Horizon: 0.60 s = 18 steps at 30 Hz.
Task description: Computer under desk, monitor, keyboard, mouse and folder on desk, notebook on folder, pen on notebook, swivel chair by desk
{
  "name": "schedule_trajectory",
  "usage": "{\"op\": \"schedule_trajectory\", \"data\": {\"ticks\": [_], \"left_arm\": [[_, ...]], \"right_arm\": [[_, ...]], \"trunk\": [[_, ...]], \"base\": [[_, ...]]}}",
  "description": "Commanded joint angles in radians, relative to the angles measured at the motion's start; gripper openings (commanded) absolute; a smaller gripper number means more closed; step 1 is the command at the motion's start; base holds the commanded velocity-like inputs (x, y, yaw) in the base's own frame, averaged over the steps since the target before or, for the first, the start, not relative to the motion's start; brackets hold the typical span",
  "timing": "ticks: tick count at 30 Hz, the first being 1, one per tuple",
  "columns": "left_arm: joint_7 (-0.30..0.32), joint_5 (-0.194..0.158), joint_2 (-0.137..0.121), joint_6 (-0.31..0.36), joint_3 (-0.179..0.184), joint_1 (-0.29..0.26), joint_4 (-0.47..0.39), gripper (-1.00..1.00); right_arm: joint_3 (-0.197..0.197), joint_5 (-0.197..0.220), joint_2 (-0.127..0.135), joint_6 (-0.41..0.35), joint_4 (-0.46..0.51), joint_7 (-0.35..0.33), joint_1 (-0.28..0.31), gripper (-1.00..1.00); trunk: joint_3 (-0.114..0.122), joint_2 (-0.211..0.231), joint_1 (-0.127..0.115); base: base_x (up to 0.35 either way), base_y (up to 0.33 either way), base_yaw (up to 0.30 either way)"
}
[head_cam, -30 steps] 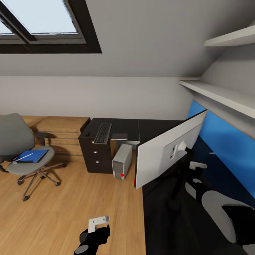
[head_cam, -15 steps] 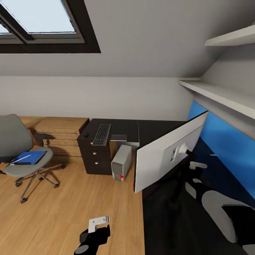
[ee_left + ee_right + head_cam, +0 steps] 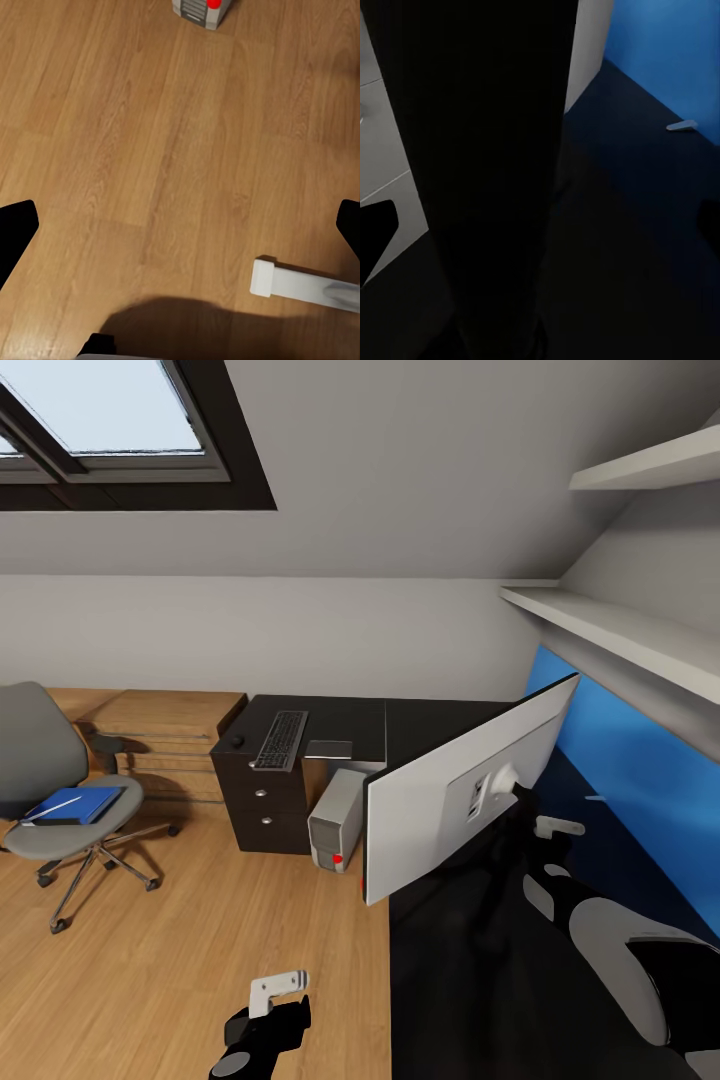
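My right hand [image 3: 520, 785] is up at the back of the monitor [image 3: 455, 800], mid-right of the frame. It is open, not pinching there. The monitor leans over the dark tabletop [image 3: 480, 980], so I think it already stands there. My left hand [image 3: 278, 988], bottom middle, is spread wide over the floor [image 3: 150, 150], holding nothing. The keyboard [image 3: 279, 740] lies on the tabletop in the middle. The computer [image 3: 335, 822] stands under it. The blue folder [image 3: 72, 805] waits on the chair [image 3: 50, 800], far left.
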State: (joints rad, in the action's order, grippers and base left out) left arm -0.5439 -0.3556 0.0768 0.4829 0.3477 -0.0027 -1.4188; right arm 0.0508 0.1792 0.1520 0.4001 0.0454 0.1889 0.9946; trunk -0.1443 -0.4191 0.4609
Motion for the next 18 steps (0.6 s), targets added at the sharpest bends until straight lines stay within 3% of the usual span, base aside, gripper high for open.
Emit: {"op": "schedule_trajectory", "data": {"ticks": [1,8,18], "left_arm": [[-0.008,-0.009,0.0,0.002,0.001,0.0,-0.002,1.0],[-0.007,-0.009,0.0,0.001,0.001,0.0,-0.002,1.0],[-0.008,-0.009,0.0,0.002,0.0,0.0,-0.001,1.0]], "right_arm": [[0.006,0.008,0.0,0.003,-0.001,0.001,0.001,1.0],[0.006,0.008,0.0,0.003,-0.001,0.001,0.001,1.0],[0.006,0.008,0.0,0.004,0.0,0.001,0.001,1.0]], "trunk": [[-0.002,-0.002,0.001],[-0.002,-0.002,0.001],[-0.002,-0.002,0.001]], "base": [[0.02,-0.004,0.0],[0.108,-0.001,0.0],[0.014,0.0,0.0]]}}
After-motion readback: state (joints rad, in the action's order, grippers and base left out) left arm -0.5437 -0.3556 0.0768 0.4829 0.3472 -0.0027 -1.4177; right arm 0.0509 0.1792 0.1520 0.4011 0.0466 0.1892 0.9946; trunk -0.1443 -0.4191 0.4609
